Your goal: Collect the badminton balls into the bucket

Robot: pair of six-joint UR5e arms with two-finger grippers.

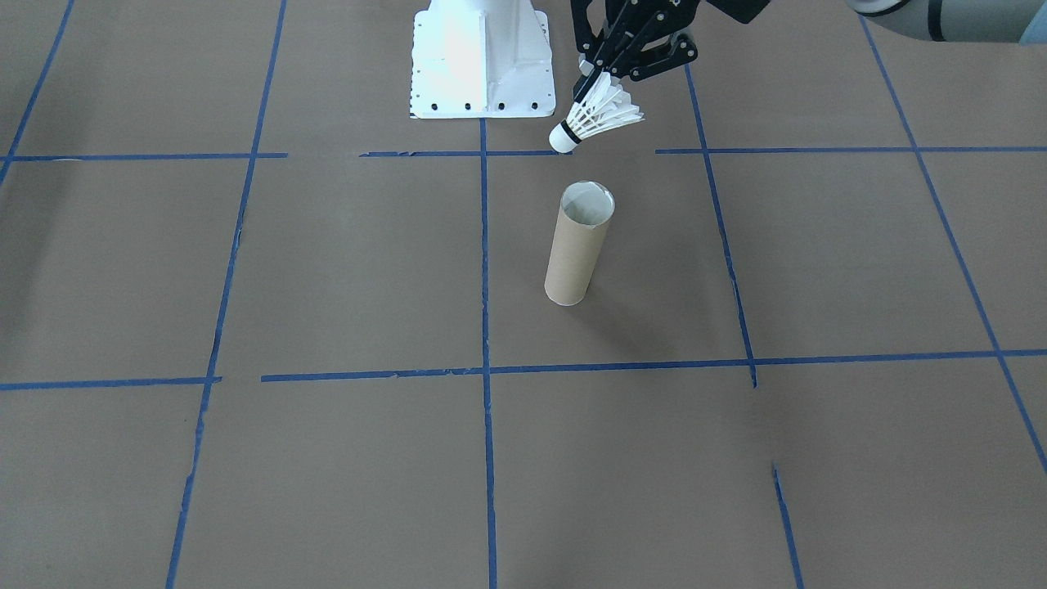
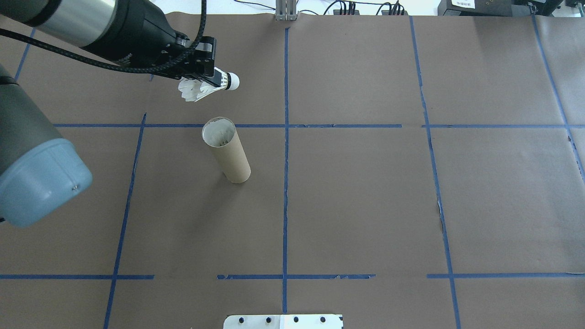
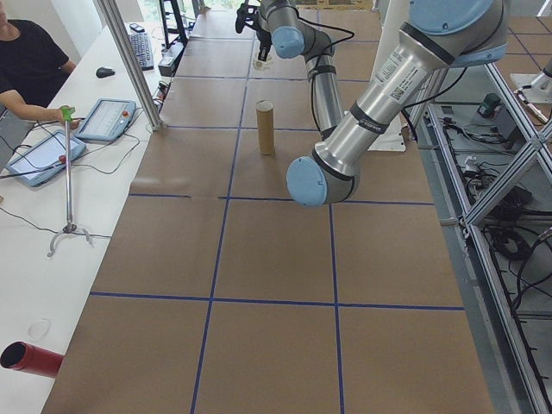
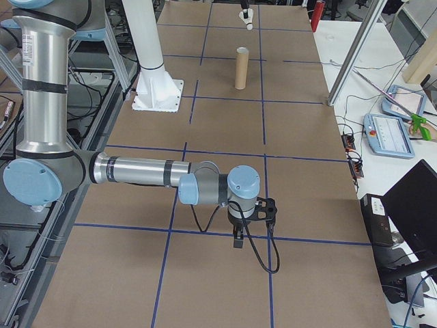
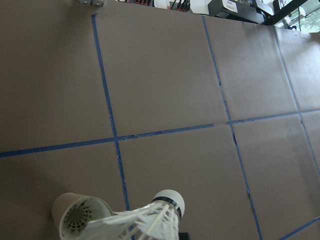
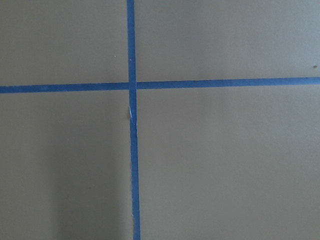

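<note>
Tube of brown cardboard, the bucket, stands upright on the desk, mouth open, apparently with feathers inside, though the view is dim. Beyond it, off the surface, the left tool is clamped on the skirt of a white shuttlecock, cork tip clear of the fingers, held near the tube's mouth but not over it. The right tool hangs low over the desk, well apart; its state cannot be told.
</note>
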